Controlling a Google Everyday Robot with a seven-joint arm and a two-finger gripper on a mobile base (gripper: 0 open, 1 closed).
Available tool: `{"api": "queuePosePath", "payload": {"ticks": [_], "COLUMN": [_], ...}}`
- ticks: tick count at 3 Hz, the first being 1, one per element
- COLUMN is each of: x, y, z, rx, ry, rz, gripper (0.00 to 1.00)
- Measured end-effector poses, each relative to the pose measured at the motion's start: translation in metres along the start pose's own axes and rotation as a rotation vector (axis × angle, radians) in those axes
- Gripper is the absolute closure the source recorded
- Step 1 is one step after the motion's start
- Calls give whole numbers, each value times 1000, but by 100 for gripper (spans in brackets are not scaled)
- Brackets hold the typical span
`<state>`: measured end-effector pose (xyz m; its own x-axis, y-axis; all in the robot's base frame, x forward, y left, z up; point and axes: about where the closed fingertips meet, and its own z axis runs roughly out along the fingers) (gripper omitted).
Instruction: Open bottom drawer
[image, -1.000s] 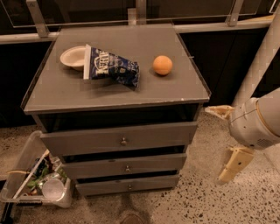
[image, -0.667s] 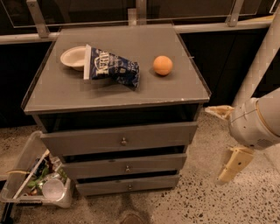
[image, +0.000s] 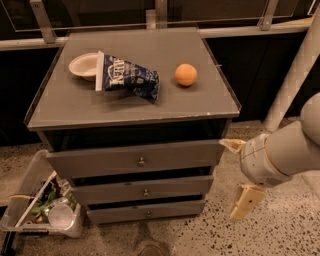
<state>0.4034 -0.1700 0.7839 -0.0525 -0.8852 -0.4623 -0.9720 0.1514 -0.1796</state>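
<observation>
At the foot of a grey wooden cabinet, the slim grey bottom drawer (image: 146, 212) runs left to right, its tiny round metal knob (image: 148, 214) facing the camera, front flush. On speckled terrazzo floor (image: 280, 235) to the right, the robot's cream two-fingered hand (image: 239, 175) hangs spread wide, grasping nothing.

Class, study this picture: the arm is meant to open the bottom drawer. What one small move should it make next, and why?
Probably swing the gripper left and down toward the bottom drawer's small knob. The drawer looks shut, and the gripper hangs off the cabinet's right side, above the floor, touching nothing, its open fingers well clear of the knob.
</observation>
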Motion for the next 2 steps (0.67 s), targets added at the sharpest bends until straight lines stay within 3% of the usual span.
{"api": "queuePosePath", "payload": {"ticks": [2], "x": [35], "y": [1], "z": [76], "rx": [58], "ry": [-43], "rz": [28], "gripper": [0]}}
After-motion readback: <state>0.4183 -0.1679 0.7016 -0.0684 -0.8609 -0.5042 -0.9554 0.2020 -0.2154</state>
